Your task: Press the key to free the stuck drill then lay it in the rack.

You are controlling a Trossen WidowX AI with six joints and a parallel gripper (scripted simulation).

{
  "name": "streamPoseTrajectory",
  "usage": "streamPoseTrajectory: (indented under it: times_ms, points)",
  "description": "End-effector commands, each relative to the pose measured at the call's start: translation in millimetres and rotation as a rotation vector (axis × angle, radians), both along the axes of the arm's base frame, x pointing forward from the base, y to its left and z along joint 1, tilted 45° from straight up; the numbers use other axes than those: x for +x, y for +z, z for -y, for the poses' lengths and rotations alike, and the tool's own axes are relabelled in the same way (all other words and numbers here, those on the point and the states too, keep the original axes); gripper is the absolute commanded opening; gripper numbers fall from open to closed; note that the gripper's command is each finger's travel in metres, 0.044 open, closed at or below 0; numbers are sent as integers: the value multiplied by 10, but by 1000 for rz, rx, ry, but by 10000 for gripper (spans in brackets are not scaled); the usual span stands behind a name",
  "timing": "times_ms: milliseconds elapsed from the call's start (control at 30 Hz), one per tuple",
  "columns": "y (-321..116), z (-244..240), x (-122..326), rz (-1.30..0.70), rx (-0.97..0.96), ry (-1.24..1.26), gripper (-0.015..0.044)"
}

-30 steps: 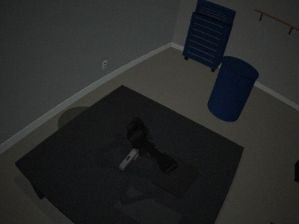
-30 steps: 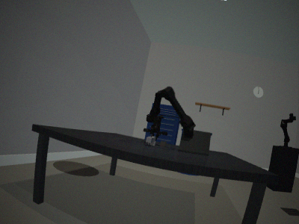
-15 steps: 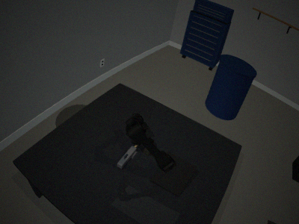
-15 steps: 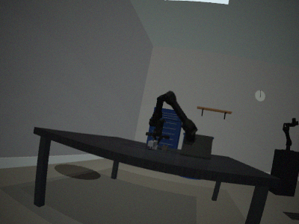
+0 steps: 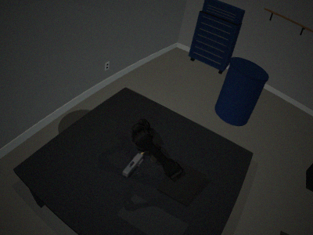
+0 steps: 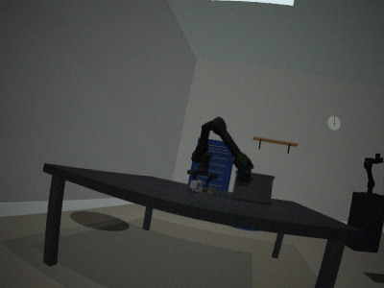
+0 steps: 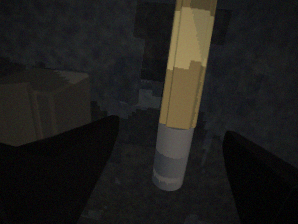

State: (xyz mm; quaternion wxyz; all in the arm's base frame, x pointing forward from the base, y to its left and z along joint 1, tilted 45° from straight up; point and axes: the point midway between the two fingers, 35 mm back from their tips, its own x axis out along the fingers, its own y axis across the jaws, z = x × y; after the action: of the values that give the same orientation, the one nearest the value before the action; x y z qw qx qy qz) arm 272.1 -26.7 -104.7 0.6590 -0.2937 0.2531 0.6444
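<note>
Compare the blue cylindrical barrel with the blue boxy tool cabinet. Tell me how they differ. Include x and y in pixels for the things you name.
The blue cylindrical barrel [image 5: 239,94] [image 6: 244,228] is round, while the blue boxy tool cabinet [image 5: 214,39] [image 6: 222,165] is flat-sided. The cabinet's front carries rows of pale horizontal lines; the barrel's side is plain. The cabinet has small dark feet, whereas the barrel shows none. Both are blue and stand on the floor.
</note>
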Motion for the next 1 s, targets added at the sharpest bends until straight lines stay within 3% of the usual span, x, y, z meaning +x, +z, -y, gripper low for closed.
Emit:
streamPoseTrajectory:
  times_ms: [0, 67, 967]
  points:
    - [10, -23, -2, 2, 0, -3, 394]
    - [15, -34, 3, 3, -1, -4, 440]
    - [67, -147, 7, 3, 0, -4, 440]
